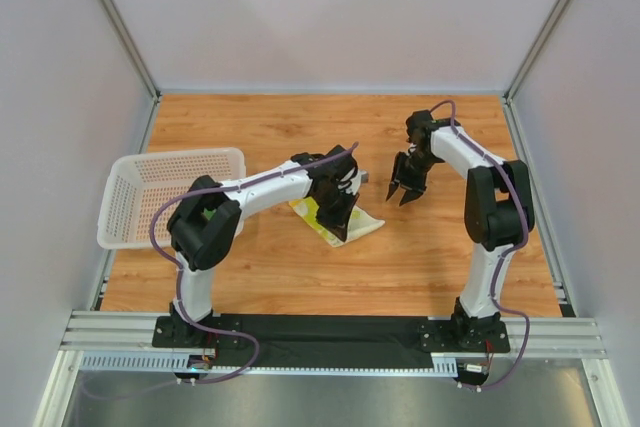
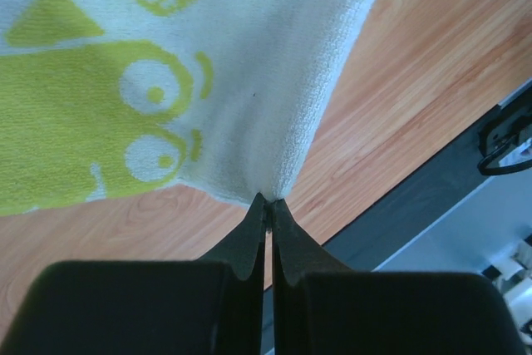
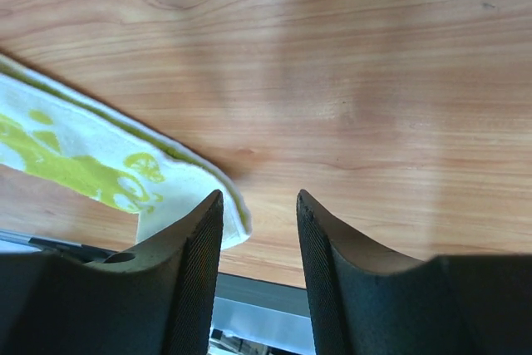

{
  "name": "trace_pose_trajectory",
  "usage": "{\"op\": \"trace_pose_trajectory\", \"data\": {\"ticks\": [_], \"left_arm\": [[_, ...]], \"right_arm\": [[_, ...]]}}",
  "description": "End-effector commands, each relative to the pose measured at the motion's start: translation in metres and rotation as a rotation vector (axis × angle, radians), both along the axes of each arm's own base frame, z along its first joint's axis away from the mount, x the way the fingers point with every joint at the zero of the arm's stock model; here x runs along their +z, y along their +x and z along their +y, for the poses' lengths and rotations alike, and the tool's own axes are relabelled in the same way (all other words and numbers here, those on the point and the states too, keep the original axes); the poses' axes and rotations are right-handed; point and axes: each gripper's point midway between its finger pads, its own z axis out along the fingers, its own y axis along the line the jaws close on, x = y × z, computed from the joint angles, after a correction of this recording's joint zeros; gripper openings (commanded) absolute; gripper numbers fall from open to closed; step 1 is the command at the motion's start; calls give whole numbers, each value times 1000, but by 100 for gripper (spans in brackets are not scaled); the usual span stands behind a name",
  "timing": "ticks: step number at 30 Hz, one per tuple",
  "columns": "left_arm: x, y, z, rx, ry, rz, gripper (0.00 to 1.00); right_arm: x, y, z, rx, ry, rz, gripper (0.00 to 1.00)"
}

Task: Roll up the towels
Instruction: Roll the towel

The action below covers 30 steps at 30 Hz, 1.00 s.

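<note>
lime-yellow towel (image 1: 352,231) lies near the middle of the wooden table (image 1: 300,127), a little toward the side where the arms are bolted. its pale cloth shows yellow-green cartoon prints. from where i stand, the left arm (image 1: 262,187) reaches across and hides a good part of it. the left gripper (image 1: 337,211) is down at the cloth. in its wrist view the two black fingers (image 2: 248,243) are clenched tight on one corner of the towel (image 2: 249,56), and the fabric is gathered to a point at the tips and fans out over the boards beyond them. the right gripper (image 1: 405,190) hangs just to the right of the towel, apart from it, tips pointed down at the wood. its fingers (image 3: 195,247) are part open and grasp nothing, with a corner of the towel and bare boards showing between them. in that wrist view a rounded corner of the towel (image 3: 91,164), trimmed with a darker olive edge, sits just right of the left finger, and i cannot tell whether they touch. a white mesh basket (image 1: 170,155) sits at the table's left edge, well apart from the towel.
</note>
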Motion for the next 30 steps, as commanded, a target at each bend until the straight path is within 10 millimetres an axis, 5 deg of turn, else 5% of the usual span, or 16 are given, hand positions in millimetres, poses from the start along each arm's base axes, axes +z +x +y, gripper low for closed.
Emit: {"op": "trace_pose_trajectory", "data": {"ticks": [1,14,24,30], "left_arm": [[-1,2,0,85,-50,111,0],[-24,8,34,256,49,261,0],[-13,16,50,381,38,339,0],[21,26,53,319,-6,182,0]], "right_arm": [[27,12,2,22,24,-97,42],[56,8,30,84,214,-211,40],[73,-34,68,277,407,-262,24],[77,-36,71,270,388,-303,25]]}}
